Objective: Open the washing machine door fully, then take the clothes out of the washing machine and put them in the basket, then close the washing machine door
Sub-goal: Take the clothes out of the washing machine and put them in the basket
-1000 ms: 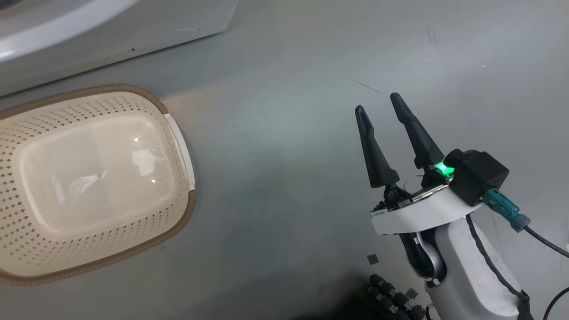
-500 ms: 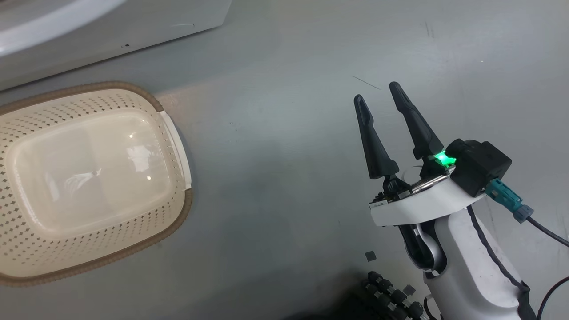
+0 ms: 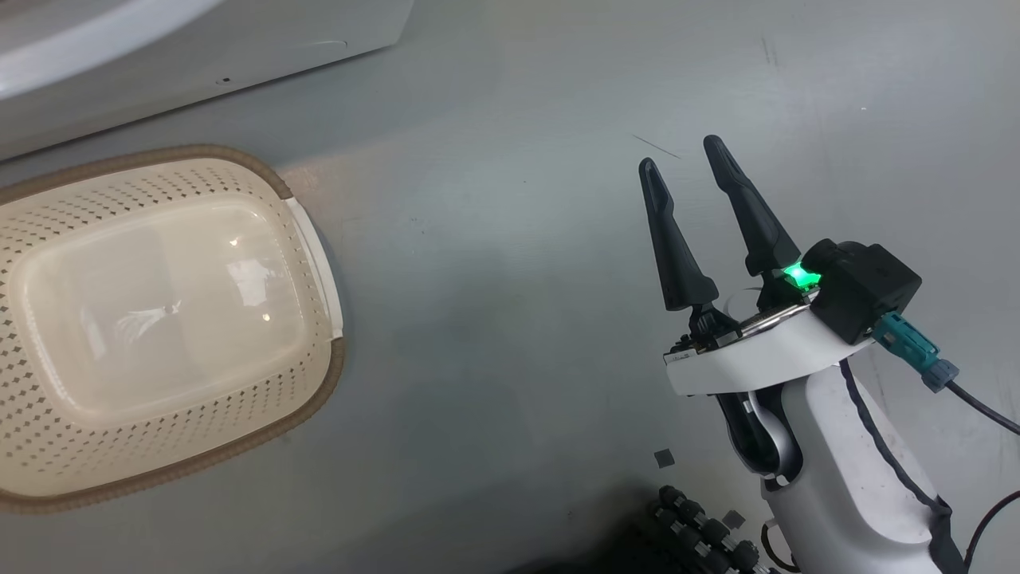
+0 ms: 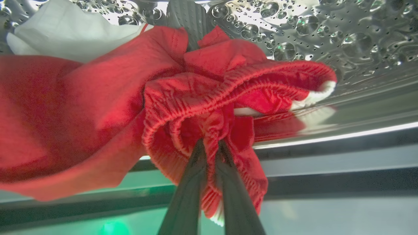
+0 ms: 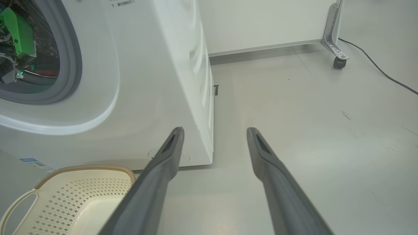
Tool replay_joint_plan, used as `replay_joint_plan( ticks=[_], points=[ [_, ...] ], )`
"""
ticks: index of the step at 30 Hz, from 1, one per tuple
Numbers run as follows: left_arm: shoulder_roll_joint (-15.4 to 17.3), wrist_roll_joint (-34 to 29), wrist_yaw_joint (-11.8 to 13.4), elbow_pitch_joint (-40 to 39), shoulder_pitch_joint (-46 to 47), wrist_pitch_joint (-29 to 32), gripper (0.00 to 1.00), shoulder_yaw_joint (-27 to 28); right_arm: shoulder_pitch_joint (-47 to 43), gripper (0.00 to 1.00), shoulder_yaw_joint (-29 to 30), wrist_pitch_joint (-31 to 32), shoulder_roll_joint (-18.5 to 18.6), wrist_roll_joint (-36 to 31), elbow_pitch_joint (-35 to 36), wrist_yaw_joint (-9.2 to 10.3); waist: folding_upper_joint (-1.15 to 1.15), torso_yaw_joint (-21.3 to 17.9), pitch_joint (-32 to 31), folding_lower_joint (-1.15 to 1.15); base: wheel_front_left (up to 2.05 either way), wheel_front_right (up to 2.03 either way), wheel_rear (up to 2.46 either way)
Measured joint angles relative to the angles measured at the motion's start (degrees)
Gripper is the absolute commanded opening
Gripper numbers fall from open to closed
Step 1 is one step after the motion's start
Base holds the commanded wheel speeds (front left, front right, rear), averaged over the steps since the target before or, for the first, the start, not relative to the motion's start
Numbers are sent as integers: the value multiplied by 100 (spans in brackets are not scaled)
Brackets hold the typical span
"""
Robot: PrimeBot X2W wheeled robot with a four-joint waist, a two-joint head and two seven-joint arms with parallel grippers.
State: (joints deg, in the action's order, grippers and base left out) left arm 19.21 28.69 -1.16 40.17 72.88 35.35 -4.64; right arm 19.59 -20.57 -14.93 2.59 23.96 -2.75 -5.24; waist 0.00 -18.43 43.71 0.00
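Fingers (image 4: pixel 186 195) of our left gripper (image 4: pixel 210 147) are pinched together on a ribbed fold of the red garment (image 4: pixel 98 107), their tips buried in the fabric. Beyond them the garment lies bunched on the steel drum (image 4: pixel 326 32), and a white cloth (image 4: pixel 65 29) behind it is cut off at the frame's edge. Our right gripper (image 3: pixel 679 155) hangs over the floor (image 3: pixel 494 279), fingers spread wide around nothing. Left of those fingers sits the basket (image 3: pixel 303 375), partly out of frame, just before the washing machine (image 3: pixel 279 48).

clothes (image 4: pixel 98 98) red w/ white trim; basket (image 3: pixel 48 434) cream, perforated, brown rim.
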Motion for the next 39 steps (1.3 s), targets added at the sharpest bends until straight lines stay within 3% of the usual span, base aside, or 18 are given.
replay_joint_plan(
  ticks=[5, 18, 39],
  points=[
    [-8, 0, -126, -23, 0, -116, 0, -62, 32, 100, 26, 0, 0, -190, -31, 0, 0, 47, -1, 0, 0, 0, 0],
    [-226, 0, -342, -427, -127, -1080, 0, -111, 50, 100, 159, 0, 2, -506, -41, 8, 0, 391, -66, 0, 0, 0, 0],
    [-627, -224, -436, -1418, -1962, -3330, 0, -118, -87, 100, 476, 0, 18, -850, -241, -1, 0, 944, -755, 0, 0, 0, 0]
  ],
)
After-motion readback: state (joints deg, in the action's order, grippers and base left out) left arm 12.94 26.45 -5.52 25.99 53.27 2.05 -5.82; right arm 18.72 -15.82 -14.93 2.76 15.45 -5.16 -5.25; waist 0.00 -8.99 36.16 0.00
